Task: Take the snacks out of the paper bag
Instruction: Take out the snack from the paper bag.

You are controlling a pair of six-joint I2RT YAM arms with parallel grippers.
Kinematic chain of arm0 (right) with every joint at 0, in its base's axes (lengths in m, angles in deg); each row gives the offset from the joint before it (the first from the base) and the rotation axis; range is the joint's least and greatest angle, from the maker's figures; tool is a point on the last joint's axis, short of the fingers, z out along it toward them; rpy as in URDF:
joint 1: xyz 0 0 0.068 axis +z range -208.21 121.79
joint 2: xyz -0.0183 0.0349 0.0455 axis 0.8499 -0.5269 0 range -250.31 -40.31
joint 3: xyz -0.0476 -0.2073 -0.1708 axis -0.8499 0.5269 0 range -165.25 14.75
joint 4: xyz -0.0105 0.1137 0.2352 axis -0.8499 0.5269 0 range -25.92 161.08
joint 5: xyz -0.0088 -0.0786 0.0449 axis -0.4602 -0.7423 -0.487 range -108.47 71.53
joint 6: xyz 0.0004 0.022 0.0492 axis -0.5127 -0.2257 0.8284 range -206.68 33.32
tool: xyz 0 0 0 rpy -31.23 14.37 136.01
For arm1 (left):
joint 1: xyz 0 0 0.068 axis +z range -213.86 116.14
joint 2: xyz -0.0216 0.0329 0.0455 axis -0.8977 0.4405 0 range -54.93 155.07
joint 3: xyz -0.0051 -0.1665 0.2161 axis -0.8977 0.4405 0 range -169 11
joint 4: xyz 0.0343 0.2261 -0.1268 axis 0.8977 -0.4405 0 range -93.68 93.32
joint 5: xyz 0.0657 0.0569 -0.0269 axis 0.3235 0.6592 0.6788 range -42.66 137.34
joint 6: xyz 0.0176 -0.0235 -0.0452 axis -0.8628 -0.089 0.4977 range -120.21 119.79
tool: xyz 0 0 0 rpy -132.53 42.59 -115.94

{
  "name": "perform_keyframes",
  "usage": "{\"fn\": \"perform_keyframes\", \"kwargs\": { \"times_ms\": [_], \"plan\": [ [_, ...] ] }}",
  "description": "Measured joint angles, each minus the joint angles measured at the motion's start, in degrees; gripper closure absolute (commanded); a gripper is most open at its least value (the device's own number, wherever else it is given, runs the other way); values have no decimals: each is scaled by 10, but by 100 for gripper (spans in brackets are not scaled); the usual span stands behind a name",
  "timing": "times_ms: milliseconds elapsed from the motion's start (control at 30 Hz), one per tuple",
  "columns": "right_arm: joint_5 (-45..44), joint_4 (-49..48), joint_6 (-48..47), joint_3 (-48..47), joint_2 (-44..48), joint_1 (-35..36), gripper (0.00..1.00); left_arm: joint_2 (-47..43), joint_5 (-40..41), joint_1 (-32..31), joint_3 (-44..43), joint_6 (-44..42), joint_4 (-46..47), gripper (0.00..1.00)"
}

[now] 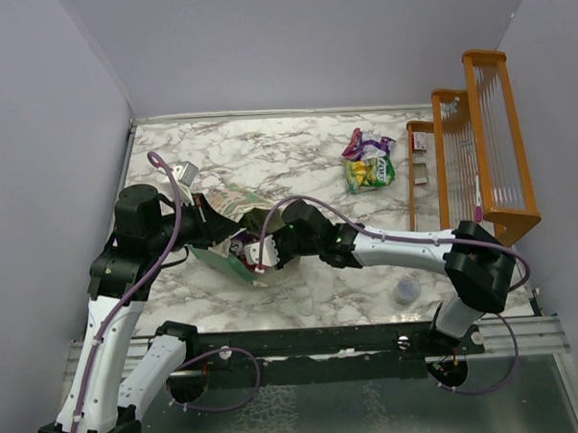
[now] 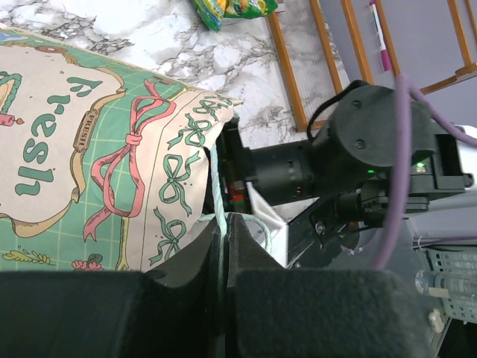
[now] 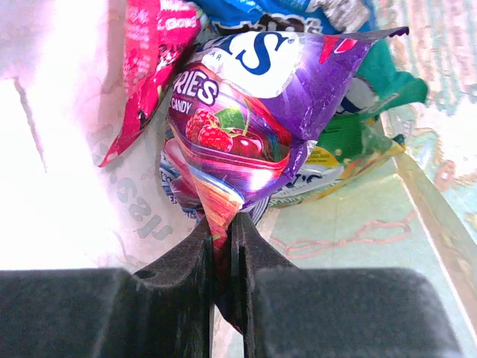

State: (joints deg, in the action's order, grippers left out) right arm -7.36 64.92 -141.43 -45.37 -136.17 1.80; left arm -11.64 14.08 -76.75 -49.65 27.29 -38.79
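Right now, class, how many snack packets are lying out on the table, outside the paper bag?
2 that I can tell apart: a purple packet and a yellow-green packet touching it, near the orange rack. Another may be hidden in that pile.

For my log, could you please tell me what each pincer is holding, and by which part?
The left pincer grips the paper bag at its mouth edge; the right pincer pinches the purple snack packet by its lower corner.

The paper bag (image 1: 219, 262) lies well apart from two loose snacks (image 1: 368, 162).
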Motion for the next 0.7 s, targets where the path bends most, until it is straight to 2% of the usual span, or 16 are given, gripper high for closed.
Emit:
{"fn": "perform_keyframes", "kwargs": {
  "times_ms": [367, 700],
  "plan": [
    [44, -1, 86, 37, 106, 0, 91, -4, 39, 0, 0, 10, -2, 100],
    [79, 136, 156, 39, 295, 0, 96, -1, 103, 0, -40, -4, -46, 100]
  ]
}}
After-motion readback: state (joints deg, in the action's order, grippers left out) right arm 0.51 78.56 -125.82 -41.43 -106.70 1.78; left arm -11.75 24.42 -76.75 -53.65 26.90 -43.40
